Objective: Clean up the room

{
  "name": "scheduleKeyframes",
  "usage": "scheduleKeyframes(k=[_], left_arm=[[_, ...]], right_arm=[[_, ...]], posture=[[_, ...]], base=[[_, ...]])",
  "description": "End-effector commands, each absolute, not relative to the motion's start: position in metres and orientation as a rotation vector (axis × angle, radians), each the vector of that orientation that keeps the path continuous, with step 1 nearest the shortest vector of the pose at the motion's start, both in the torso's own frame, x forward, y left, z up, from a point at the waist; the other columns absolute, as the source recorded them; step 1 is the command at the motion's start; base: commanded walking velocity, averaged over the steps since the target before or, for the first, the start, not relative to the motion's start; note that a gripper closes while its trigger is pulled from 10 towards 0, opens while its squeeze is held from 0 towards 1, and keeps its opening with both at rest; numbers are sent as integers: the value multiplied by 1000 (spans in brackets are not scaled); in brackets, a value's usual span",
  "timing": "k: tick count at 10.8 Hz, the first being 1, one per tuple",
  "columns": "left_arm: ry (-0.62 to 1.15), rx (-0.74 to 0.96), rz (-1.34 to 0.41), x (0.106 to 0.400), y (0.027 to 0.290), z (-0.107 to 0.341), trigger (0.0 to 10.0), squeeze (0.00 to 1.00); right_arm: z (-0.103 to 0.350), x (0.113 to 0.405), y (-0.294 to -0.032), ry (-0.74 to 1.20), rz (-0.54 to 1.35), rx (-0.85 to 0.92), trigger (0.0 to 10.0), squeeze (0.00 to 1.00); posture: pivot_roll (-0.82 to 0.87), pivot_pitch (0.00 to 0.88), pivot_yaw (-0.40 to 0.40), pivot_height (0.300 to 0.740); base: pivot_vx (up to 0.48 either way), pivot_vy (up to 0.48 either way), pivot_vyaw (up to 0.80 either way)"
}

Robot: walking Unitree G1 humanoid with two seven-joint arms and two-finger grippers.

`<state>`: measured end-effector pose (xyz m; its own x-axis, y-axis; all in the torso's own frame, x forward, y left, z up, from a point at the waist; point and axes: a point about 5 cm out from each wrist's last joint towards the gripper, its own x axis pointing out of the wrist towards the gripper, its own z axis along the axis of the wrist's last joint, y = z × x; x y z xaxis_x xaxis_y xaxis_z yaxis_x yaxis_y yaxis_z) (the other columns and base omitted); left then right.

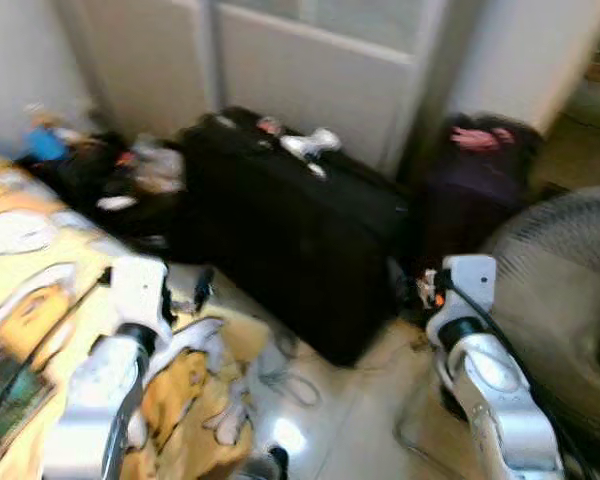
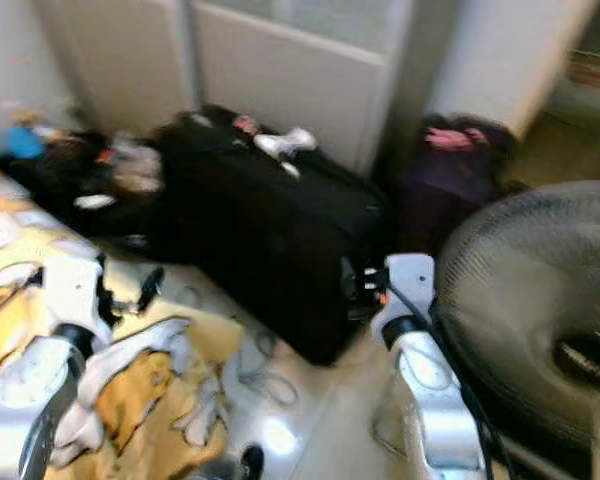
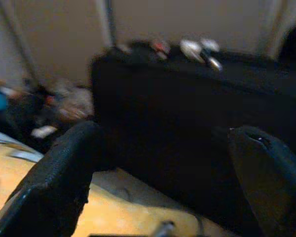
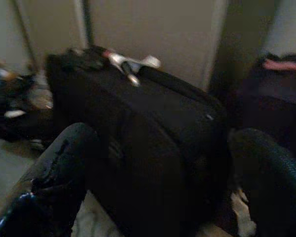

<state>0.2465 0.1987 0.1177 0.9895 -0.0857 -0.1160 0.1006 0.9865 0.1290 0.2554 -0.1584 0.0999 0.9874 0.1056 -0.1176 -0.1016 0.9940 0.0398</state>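
A big black suitcase [image 1: 290, 240] lies on the floor against the white cupboard doors, with a small white and red thing [image 1: 310, 143] on top. A yellow patterned cloth [image 1: 185, 385] is spread over the bed at the left, with white pieces [image 1: 230, 415] on it. My left gripper [image 3: 158, 143] is open and empty, held above the cloth's edge and pointing at the suitcase. My right gripper [image 4: 163, 143] is open and empty too, close to the suitcase's near right corner. The picture is blurred.
A pile of dark bags and loose items [image 1: 100, 175] with something blue lies at the back left. A dark purple bag [image 1: 475, 185] stands right of the suitcase. A large round fan [image 2: 530, 310] stands at the right. A cable [image 1: 290, 380] loops on the pale tiles.
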Motion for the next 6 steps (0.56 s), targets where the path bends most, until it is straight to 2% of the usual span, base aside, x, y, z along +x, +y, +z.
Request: scheduleKeyframes(k=[1,4,6], left_arm=[[99,145,-77,245,200,122,10000,0],[107,162,-100,243,195,120,10000,0],[112,147,-106,245,195,121,10000,0]], right_arm=[[101,258,-162,111,83,34,10000,1000],[102,255,-165,106,24,42,10000,1000],[100,253,-165,115,25,41,10000,1000]], posture=[[47,0,-40,740],[34,0,-22,740],[25,0,-13,740]], base=[[0,0,800],[0,0,800],[0,0,0]])
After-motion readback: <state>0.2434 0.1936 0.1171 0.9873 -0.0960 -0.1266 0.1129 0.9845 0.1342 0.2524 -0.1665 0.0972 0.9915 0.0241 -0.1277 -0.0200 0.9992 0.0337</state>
